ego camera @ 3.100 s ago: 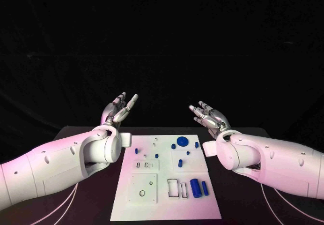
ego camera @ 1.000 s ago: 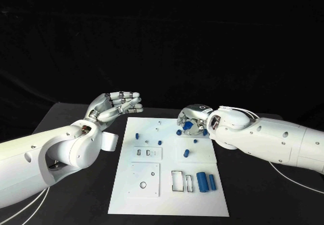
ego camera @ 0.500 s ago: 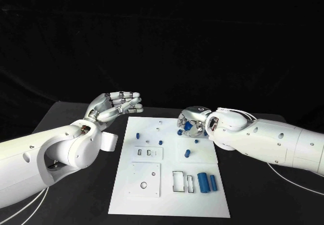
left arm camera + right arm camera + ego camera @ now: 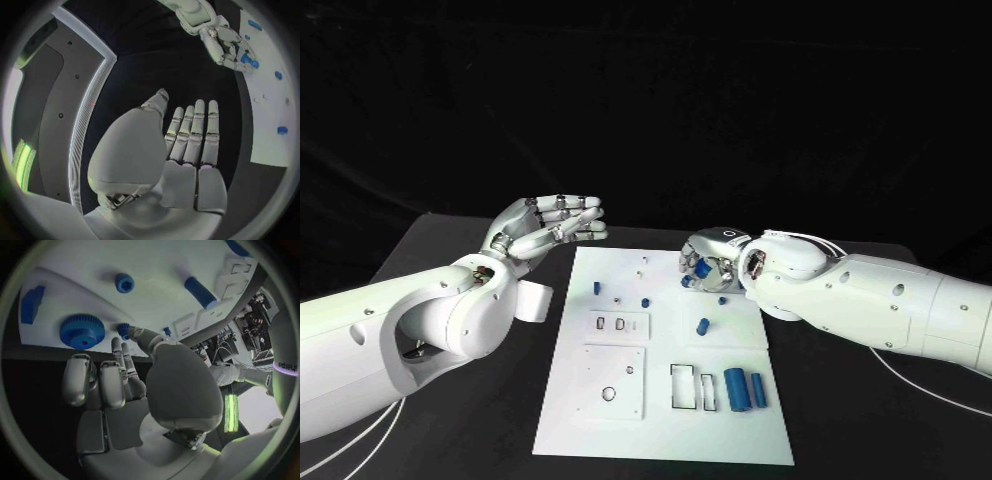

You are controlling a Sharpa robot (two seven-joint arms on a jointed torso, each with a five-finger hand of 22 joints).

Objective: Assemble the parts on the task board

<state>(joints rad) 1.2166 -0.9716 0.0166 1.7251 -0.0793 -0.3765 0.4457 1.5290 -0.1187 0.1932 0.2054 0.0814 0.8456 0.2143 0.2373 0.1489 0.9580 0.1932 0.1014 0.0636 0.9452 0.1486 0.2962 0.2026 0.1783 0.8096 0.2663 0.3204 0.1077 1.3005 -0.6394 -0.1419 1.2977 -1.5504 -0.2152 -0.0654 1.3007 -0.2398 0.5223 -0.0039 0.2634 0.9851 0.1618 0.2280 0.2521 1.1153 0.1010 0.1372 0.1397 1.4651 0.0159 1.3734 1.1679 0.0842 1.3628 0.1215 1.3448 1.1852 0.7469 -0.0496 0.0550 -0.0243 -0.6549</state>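
**Over the white board, right hand down among the blue parts**

Nearest on the board (image 4: 589,420), two blue cylinders (image 4: 744,388). Farther back, right hand (image 4: 708,262) lowered beside a blue gear (image 4: 82,331), grasping nothing visibly. Left hand (image 4: 548,228) raised off the table, empty, fingers apart.

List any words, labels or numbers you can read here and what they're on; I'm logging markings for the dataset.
None can be read.
The task board and its blue parts carry no print.
Dark lettering on the white arm in the right wrist view is too blurred to read.
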